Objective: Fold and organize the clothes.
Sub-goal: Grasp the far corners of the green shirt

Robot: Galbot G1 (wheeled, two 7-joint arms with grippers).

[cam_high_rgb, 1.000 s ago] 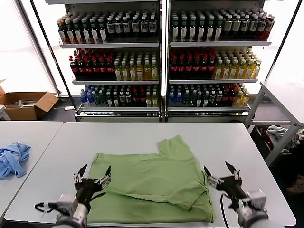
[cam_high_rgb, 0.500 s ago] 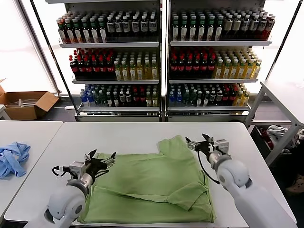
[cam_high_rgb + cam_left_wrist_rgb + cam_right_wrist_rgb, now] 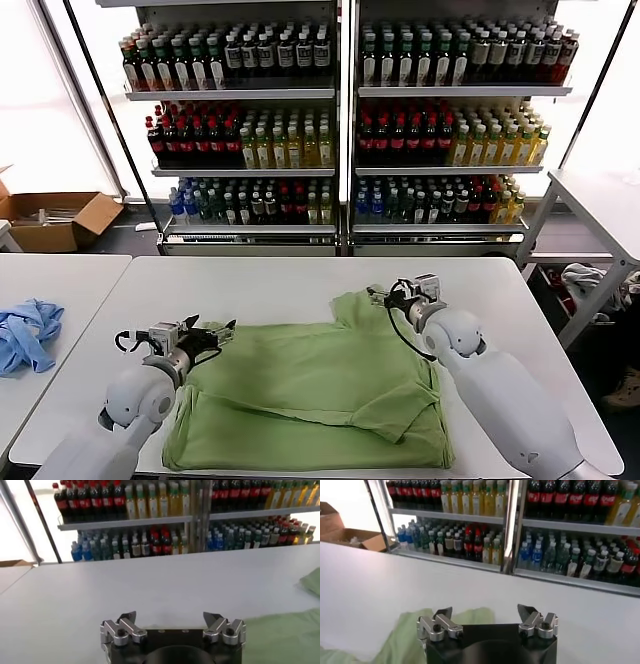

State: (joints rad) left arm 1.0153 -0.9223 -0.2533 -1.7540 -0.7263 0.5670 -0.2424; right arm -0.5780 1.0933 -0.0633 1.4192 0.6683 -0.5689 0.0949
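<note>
The light green T-shirt (image 3: 310,385) lies partly folded on the white table (image 3: 260,285), plain face up; its printed graphic is hidden. My left gripper (image 3: 210,333) is open and empty, just above the shirt's far left corner. In the left wrist view the left gripper (image 3: 169,617) is open over bare table, with the shirt (image 3: 282,637) beside it. My right gripper (image 3: 384,297) is open and empty at the far sleeve, by the shirt's far right part. In the right wrist view the right gripper (image 3: 484,612) is open above the sleeve edge (image 3: 405,635).
A light blue garment (image 3: 27,335) lies on a separate table at the left. Shelves of bottles (image 3: 340,120) stand behind the table. A cardboard box (image 3: 55,220) sits on the floor at the far left. A second table (image 3: 600,200) is at the right.
Both arms have reached forward from the near edge: the left gripper to the shirt's far left corner, the right gripper to the far sleeve. Both stayed open. The shirt has not moved.
</note>
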